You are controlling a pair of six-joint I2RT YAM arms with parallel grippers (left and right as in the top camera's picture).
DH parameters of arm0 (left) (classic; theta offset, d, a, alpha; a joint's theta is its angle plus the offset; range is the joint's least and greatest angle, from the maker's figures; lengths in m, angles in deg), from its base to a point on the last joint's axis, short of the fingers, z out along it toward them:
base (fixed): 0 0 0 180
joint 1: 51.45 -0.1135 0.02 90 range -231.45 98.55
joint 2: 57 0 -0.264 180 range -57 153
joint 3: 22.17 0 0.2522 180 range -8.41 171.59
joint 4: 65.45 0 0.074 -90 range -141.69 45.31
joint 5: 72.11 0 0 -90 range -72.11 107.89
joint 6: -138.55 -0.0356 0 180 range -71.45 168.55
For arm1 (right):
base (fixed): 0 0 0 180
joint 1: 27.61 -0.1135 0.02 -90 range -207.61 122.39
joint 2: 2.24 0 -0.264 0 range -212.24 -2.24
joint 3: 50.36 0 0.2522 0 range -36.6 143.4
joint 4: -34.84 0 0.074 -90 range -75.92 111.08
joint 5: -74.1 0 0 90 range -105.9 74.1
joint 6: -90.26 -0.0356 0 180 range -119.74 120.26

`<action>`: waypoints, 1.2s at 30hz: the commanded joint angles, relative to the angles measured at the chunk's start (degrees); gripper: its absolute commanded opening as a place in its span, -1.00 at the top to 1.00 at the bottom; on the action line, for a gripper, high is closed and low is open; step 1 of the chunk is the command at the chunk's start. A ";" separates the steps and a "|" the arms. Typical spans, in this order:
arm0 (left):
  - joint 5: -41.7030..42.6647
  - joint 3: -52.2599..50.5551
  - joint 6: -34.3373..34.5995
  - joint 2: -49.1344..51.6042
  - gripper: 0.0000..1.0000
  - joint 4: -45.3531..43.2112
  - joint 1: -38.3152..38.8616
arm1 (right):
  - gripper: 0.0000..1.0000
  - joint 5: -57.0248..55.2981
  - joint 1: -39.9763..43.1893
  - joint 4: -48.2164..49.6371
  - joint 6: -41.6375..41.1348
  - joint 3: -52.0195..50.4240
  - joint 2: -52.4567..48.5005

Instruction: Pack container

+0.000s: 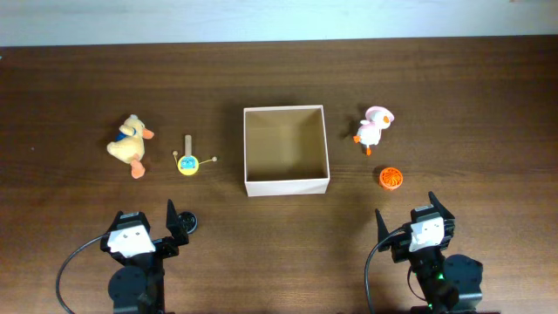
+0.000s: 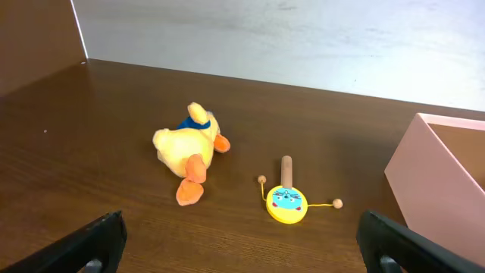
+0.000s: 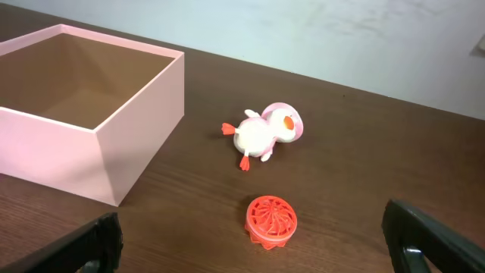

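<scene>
While nothing lies in it, the container, a square shallow cardboard box, pale pink outside and tan-brown inside point(image 1: 286, 186), stands open-topped at the middle of the dark brown wooden worktop point(image 1: 488, 105), between the two groups of toys.

Item 1, left group: a yellow plush duck with orange beak and feet point(image 1: 131, 144), lying on its side well left of the box; a small yellow pellet drum with a wooden handle and two beads on strings point(image 1: 187, 162), flat between duck and box, apart from both.

Item 2, right group: a white-and-pink plush duck point(image 1: 373, 129), on its side near the box's right wall, not touching it; an orange-red ribbed plastic ball point(image 1: 391, 177), nearer the robot.

Item 3, step in hand (judged): the first pick, not yet begun. Each arm best takes its own side's toys. Plush bodies want a grip across the belly, not a foot or beak. The drum sits low, so the handle looks the surest hold, and its beads may trail. The ball may roll if nudged; come straight down over it. Release low inside the walls and clear of the rim.

Item 4, pose: left gripper point(image 2: 242, 249) and right gripper point(image 3: 256, 254) hang well above the worktop at the near edge, drawn back, facing the toys. Both have jaws spread wide and hold nothing.
</scene>
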 commanded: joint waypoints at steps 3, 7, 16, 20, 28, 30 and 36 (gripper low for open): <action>0.59 -0.39 -0.52 -0.55 -0.98 -0.17 0.24 | -0.97 -0.11 -0.31 0.24 -0.22 -0.52 0.66; 0.59 -0.39 -0.52 -0.55 -0.98 -0.17 0.24 | -0.98 -0.11 -0.31 0.22 -0.22 -0.52 0.66; 0.59 -0.39 -0.52 -0.55 -0.99 -0.17 0.24 | -0.98 -0.11 -0.31 0.22 -0.20 -0.52 0.66; 0.59 -0.39 -0.52 -0.55 -0.99 -0.17 0.24 | -0.97 -0.11 -0.31 0.22 -0.22 -0.52 0.63; 0.59 -0.39 -0.52 -0.55 -0.98 -0.17 0.24 | -0.97 -0.15 -0.31 0.31 -0.15 -0.52 0.66; 0.59 -0.39 -0.52 -0.55 -0.98 -0.17 0.24 | -0.97 -0.15 -0.31 0.87 -0.17 -0.52 0.66; 0.59 -0.39 -0.52 -0.55 -0.99 -0.17 0.24 | -0.98 0.07 -0.31 0.61 -0.24 -0.52 0.63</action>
